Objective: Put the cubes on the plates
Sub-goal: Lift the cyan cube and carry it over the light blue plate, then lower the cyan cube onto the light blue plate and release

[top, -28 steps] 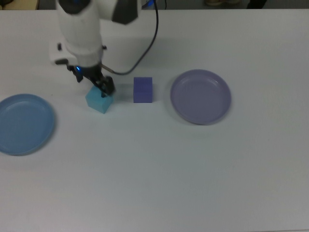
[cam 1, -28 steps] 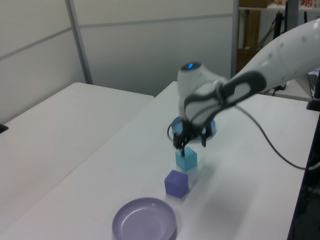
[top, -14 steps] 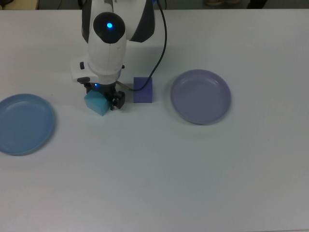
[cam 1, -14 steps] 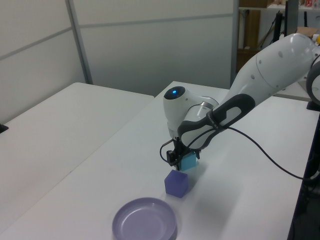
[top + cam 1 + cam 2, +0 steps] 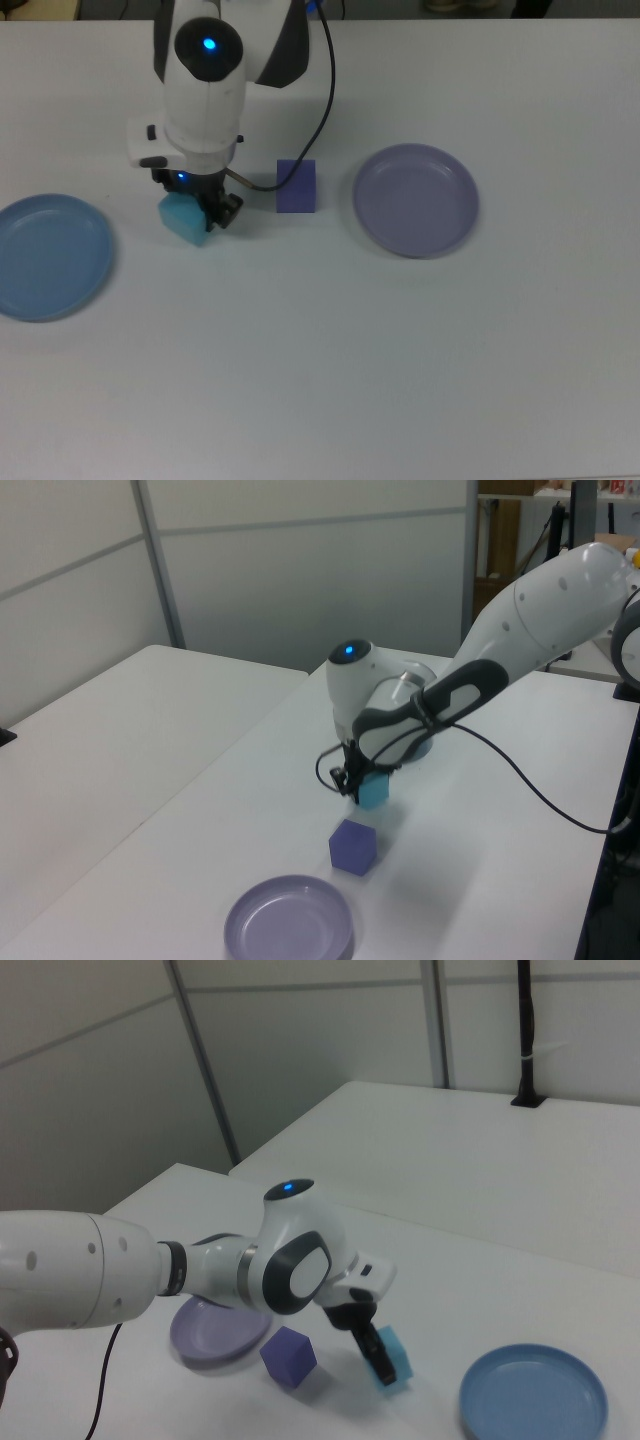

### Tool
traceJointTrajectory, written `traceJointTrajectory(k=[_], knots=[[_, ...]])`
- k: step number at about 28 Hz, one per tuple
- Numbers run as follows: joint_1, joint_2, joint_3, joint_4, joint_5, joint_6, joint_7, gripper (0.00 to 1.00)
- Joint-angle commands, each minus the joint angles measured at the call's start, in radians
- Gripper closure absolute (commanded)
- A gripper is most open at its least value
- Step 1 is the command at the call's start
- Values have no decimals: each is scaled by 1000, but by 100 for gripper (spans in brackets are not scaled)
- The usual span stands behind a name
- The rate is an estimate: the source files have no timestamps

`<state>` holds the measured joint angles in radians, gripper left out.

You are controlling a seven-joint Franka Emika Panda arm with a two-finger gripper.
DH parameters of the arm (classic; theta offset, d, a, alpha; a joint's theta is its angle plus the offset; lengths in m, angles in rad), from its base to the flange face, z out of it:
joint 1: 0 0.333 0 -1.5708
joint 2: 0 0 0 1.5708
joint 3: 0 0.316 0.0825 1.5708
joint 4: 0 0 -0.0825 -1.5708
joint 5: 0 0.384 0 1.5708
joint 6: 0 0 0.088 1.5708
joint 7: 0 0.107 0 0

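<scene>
Cyan cube [image 5: 183,217] sits clasped in your gripper [image 5: 198,212]; purple cube [image 5: 296,186] just beside it, blue plate [image 5: 48,256] farther off.

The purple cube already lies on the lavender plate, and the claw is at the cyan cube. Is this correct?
Not quite. The purple cube lies on the table, beside the lavender plate and apart from it, as the top view shows; the plate is empty. The claw is indeed at the cyan cube.
</scene>
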<state>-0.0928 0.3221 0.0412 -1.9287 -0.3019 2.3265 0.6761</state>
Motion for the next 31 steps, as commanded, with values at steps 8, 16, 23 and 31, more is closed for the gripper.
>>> traceJointTrajectory(k=[8, 16, 23, 31], knots=[[-181, 44, -12, 233, -13, -47, -55, 91], [-248, 178, -15, 327, -20, 28, -82, 83], [-278, 178, -20, 327, -9, 79, -82, 55], [-272, 176, -18, 323, -26, 77, -107, 0]])
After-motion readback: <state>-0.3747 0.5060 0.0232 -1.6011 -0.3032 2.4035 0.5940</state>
